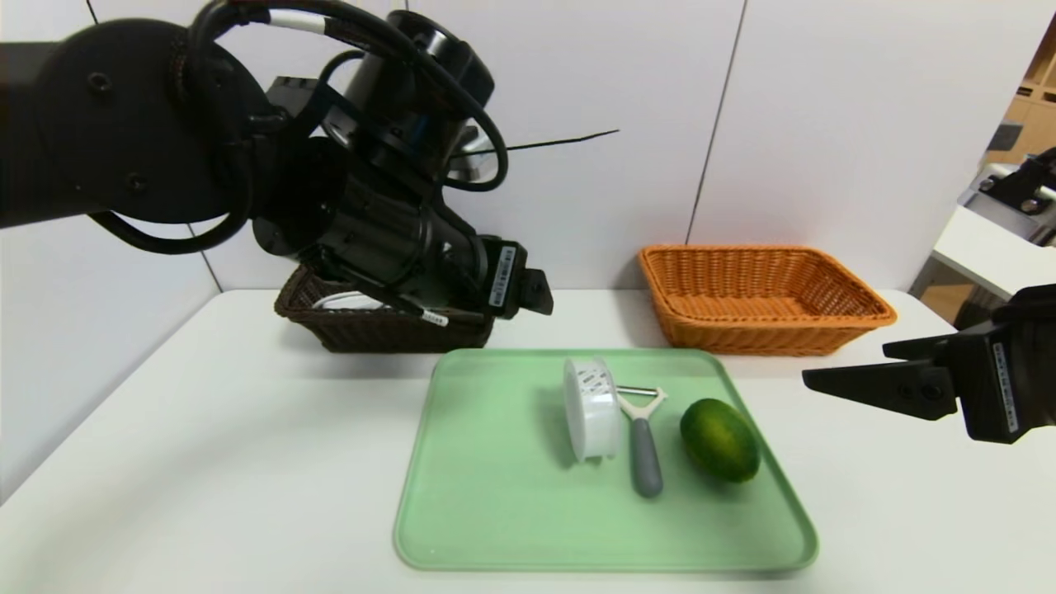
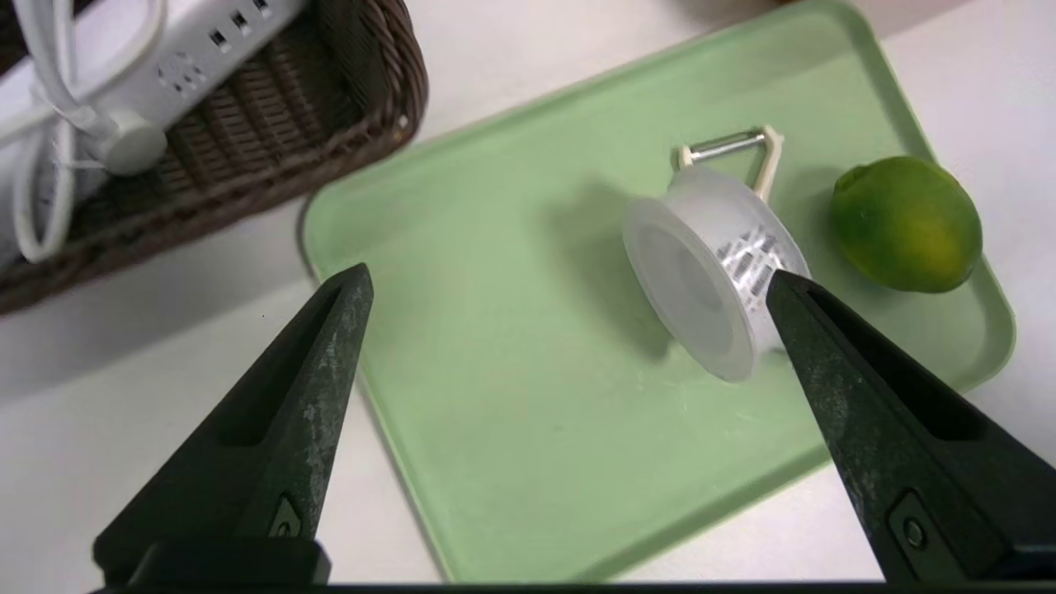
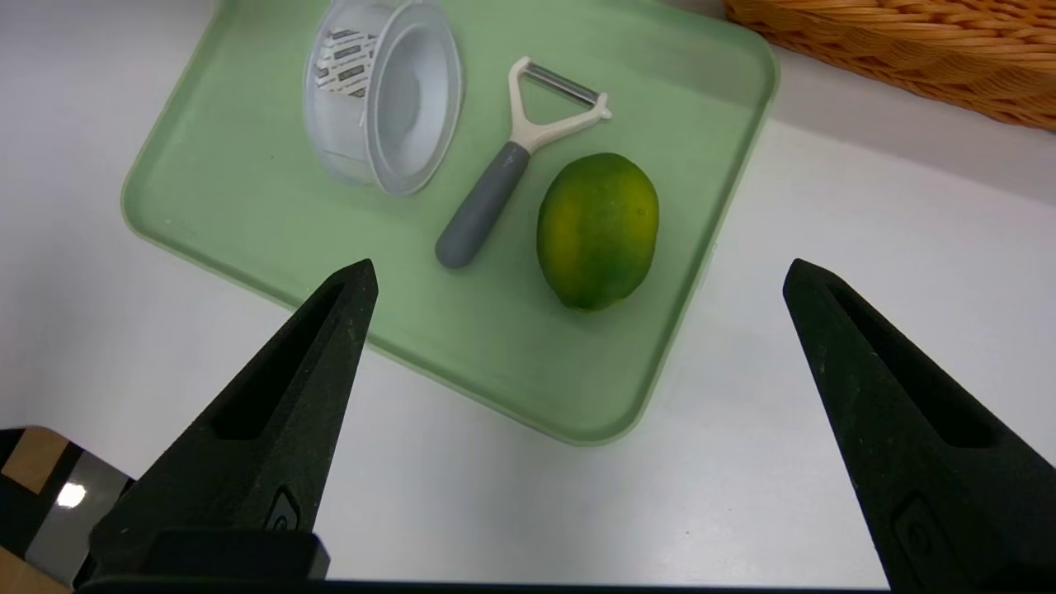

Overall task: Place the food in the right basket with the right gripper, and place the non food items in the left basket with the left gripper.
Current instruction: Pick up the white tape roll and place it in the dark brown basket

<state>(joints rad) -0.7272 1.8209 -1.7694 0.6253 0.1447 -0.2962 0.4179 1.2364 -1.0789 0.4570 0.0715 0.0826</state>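
Left hand (image 2: 569, 272) wide, empty; should straddle the white spool (image 2: 689, 280) squarely, avoiding the peeler (image 1: 646, 462); right hand (image 1: 844, 363) wide, beside the tray (image 1: 495, 520).

Readable text: none that I can make out from here
Sticker on the left gripper (image 1: 536, 293): barcode-like bars, too small to read
Sticker on the right gripper (image 1: 850, 363): a narrow strip of fine print, illegible to me
White plastic spool (image 1: 591, 408): dark slanted blocks printed on its white middle, no word I can pick out
Small white tag (image 1: 435, 318) by the left arm: tiny dark marks, unreadable
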